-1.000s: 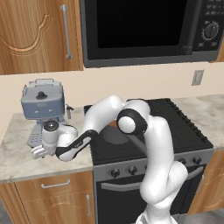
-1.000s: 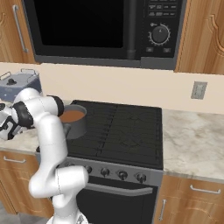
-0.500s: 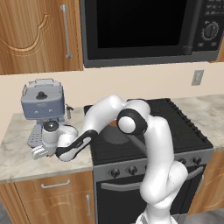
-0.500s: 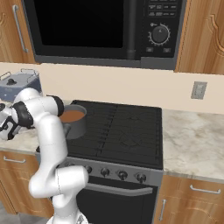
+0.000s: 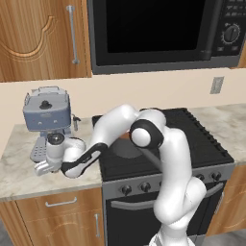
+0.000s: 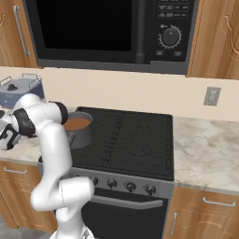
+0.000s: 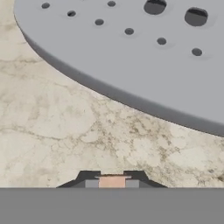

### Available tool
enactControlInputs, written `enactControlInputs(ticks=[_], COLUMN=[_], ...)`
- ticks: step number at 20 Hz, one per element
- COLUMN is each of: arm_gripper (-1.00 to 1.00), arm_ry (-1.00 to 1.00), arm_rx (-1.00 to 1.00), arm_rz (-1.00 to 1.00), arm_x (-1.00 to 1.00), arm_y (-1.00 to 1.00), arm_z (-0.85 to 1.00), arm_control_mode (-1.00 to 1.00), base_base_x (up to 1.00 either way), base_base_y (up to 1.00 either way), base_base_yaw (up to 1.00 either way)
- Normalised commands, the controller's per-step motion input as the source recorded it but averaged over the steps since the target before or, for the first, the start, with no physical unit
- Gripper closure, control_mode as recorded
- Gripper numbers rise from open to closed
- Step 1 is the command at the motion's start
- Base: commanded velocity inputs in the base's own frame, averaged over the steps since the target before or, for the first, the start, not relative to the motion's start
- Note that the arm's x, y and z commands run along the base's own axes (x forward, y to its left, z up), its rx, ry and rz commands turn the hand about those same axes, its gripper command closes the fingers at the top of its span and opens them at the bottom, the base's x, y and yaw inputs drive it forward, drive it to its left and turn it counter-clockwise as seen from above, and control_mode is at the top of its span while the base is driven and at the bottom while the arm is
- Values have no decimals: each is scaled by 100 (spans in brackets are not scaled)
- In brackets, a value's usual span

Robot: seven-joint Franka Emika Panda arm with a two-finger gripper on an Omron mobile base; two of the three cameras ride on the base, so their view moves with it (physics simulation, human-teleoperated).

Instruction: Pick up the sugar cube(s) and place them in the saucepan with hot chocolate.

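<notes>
Gripper sat low over the marble counter, fingers pressed in on a tan sugar cube held between the tips; the cube filled the gap in the hand view. Just past it, the perforated grey drip tray of the espresso machine curved across, its edge close to the fingers. From the left base camera the hand lay beside the front of that tray, at the left of the counter, the forearm stretched out from the stove. Compared with a second ago and half a second ago, I saw almost no shift: arm posture, hand position and the machine all matched, so the hand had stayed where it was, clamped. Second cube could not be made out in the base views. Farther right, the saucepan stood on the stove's left front burner, brown liquid showing inside, well apart from the hand and unchanged. Behind and above, the microwave hung dark over the range.
</notes>
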Motion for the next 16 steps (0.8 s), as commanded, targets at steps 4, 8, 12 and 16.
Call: enactControlInputs(ticks=[4,8,12,16], arm_gripper=[100,100,100,100], arm_ry=[-8,-10,-7,-2], arm_rx=[0,0,0,0], arm_rz=[0,0,0,0], arm_x=[-47,-35,-6,-11], arm_y=[-17,-6,-1,-11], arm_z=[37,61,67,76], arm_control_mode=[-100,-100,-100,-100], base_base_x=[0,0,0,0], base_base_y=[0,0,0,0], base_base_yaw=[0,0,0,0])
